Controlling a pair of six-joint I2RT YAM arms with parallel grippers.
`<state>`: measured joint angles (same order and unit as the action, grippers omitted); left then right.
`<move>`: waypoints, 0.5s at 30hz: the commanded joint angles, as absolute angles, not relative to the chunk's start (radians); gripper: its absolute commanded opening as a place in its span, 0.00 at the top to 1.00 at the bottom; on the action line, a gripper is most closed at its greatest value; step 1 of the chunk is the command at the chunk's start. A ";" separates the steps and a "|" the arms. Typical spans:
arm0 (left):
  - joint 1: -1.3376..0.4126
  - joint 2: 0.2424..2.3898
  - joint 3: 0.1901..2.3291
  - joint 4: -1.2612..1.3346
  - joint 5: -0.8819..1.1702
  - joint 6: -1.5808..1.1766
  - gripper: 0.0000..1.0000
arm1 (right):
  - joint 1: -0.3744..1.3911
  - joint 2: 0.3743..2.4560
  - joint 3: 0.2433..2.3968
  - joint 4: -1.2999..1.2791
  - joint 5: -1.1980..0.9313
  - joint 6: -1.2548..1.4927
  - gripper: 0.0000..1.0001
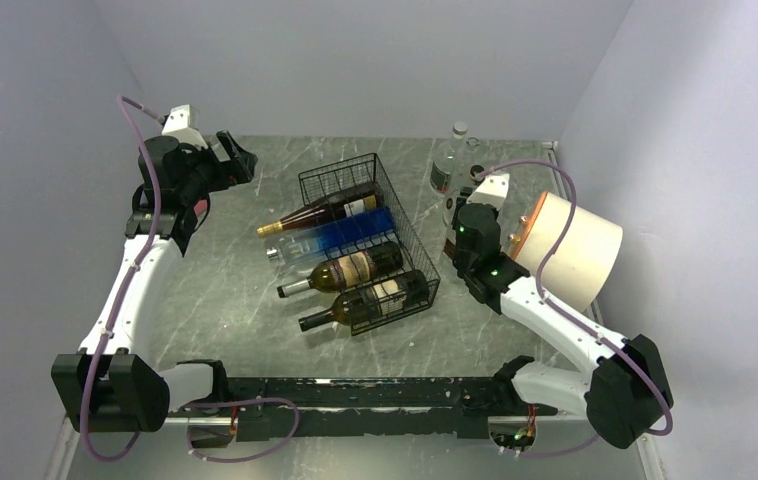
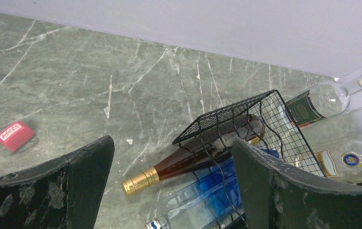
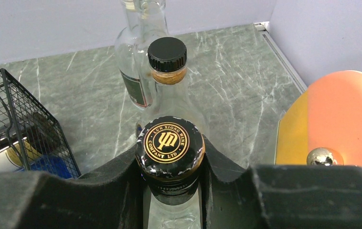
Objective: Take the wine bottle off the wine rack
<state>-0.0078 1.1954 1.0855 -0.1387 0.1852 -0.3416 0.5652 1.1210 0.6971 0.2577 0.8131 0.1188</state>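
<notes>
Found right gripper (image 3: 172, 167) clenched around the capped neck of an upright wine bottle (image 3: 169, 140), outside the wine rack (image 1: 340, 178) and just to its right. Cannot tell whether resting on the table (image 1: 225, 300) or lifted. Noted clear bottles (image 3: 138, 71) standing close behind it, three in number. Found left gripper (image 1: 240, 158) released, jaws wide apart, above the table's far left. Counted four racked bottles (image 1: 355, 268) lying side by side, necks protruding leftward.

Soft, even light throughout; sharp frames, faint shadows.
</notes>
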 commanded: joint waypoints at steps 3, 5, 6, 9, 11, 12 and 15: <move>0.000 1.194 1.110 -0.113 0.219 -0.354 0.04 | 0.559 1.071 0.707 0.296 0.842 0.129 0.74; 0.000 1.193 1.111 -0.113 0.216 -0.354 0.03 | 0.558 1.059 0.709 0.279 0.812 0.120 0.64; 0.000 1.193 1.110 -0.113 0.219 -0.355 0.03 | 0.558 1.055 0.711 0.270 0.799 0.117 0.58; 0.001 1.193 1.111 -0.111 0.227 -0.357 0.03 | 0.558 1.036 0.717 0.237 0.758 0.118 0.43; 0.000 1.188 1.108 -0.109 0.225 -0.357 0.03 | 0.558 1.026 0.728 0.202 0.733 0.123 0.38; 0.000 1.185 1.108 -0.110 0.220 -0.356 0.03 | 0.558 1.020 0.738 0.183 0.719 0.123 0.36; 0.000 1.188 1.108 -0.107 0.227 -0.357 0.02 | 0.559 0.997 0.771 0.120 0.684 0.129 0.28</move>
<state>-0.0078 1.1954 1.0855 -0.1387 0.1921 -0.3489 0.5636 1.0306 0.7147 0.1955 0.7395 0.1165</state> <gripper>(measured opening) 0.976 0.671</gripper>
